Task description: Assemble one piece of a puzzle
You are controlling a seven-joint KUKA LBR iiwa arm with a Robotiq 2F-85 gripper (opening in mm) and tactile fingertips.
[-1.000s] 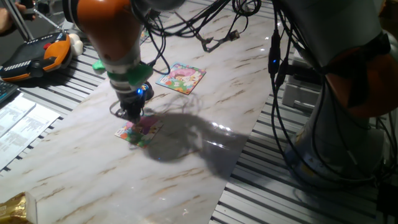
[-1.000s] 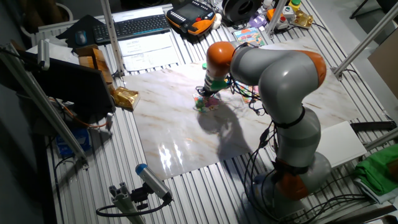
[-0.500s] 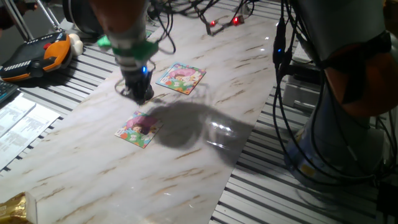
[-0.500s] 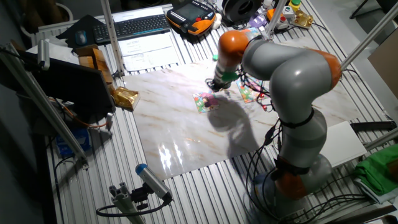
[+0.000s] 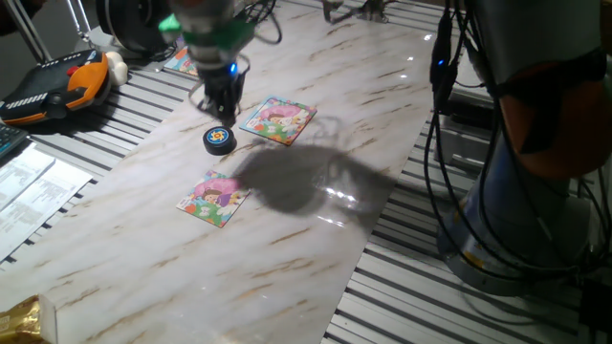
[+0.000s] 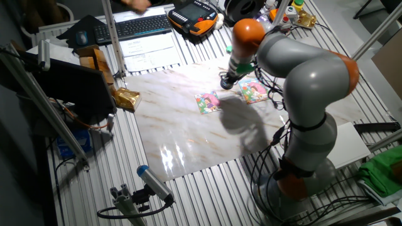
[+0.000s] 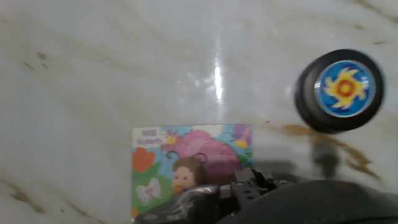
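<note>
My gripper (image 5: 221, 113) hangs well above the table, to one side of a black round disc (image 5: 219, 139), between two puzzle boards. The near board (image 5: 212, 199) lies on the marble slab in front of the disc, and it shows in the hand view (image 7: 186, 171) with a pink and green picture. The second board (image 5: 277, 119) lies right of the gripper. I see no loose jigsaw piece anywhere; nothing shows between the fingers. In the other fixed view the gripper (image 6: 226, 83) is above and between the two boards (image 6: 206, 102) (image 6: 254, 91). Its fingers are too dark and small to judge.
The disc (image 7: 339, 90) has a blue and yellow face. A third puzzle board (image 5: 182, 62) lies at the slab's far edge. An orange-and-black pendant (image 5: 53, 86) and papers (image 5: 33, 186) lie left of the slab. Cables (image 5: 449, 143) hang right.
The gripper has lifted off the near board and moved back towards the far side, ending beside the black disc. The near board stays where it was.
</note>
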